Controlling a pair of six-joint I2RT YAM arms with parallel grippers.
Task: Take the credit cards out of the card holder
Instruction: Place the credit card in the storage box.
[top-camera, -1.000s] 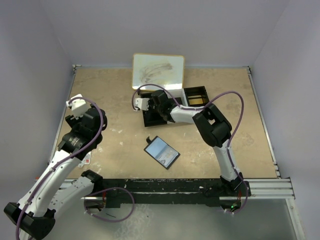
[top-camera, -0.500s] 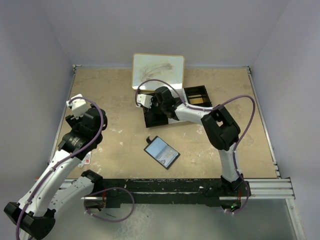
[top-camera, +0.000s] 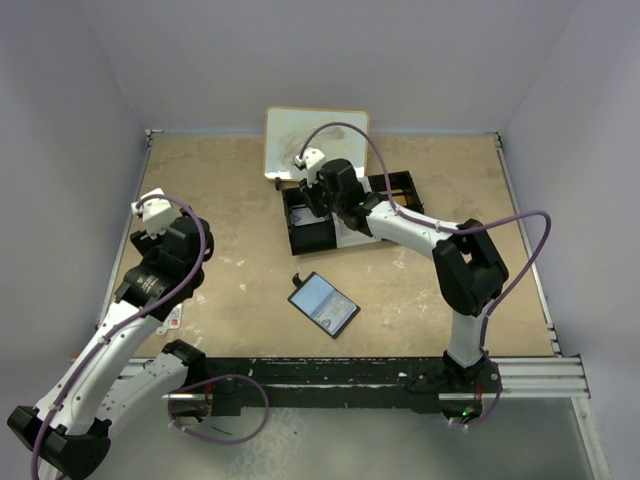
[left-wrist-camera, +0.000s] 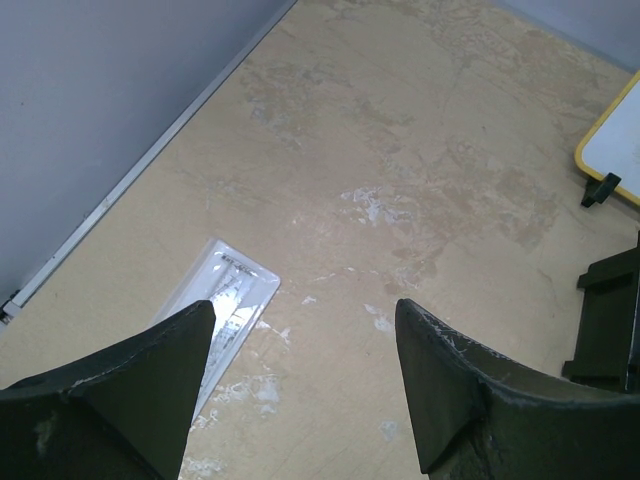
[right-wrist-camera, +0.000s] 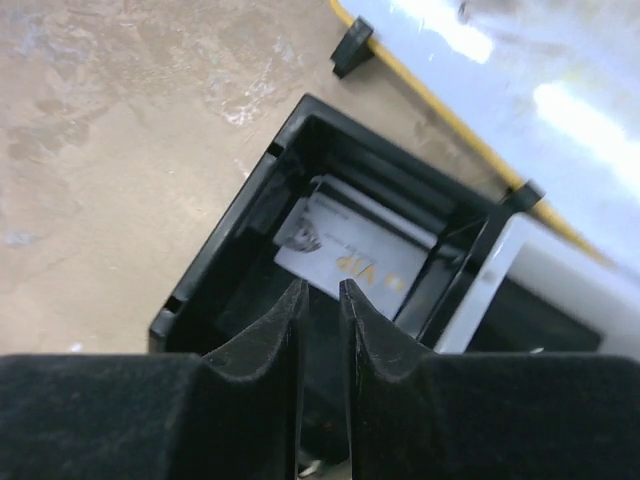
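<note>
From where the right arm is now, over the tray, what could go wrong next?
1. The right gripper hangs nearly shut, holding nothing, over the tray; a card lies just beyond its tips in the end compartment. Descending could scrape it or strike the wall.
2. The card holder lies open mid-table; the retreating right arm could sweep it.
3. The left gripper hovers open near a clear packet, and might nudge it.

top: high, behind arms | wrists: close, downward | shared: tray (top-camera: 300, 235)
</note>
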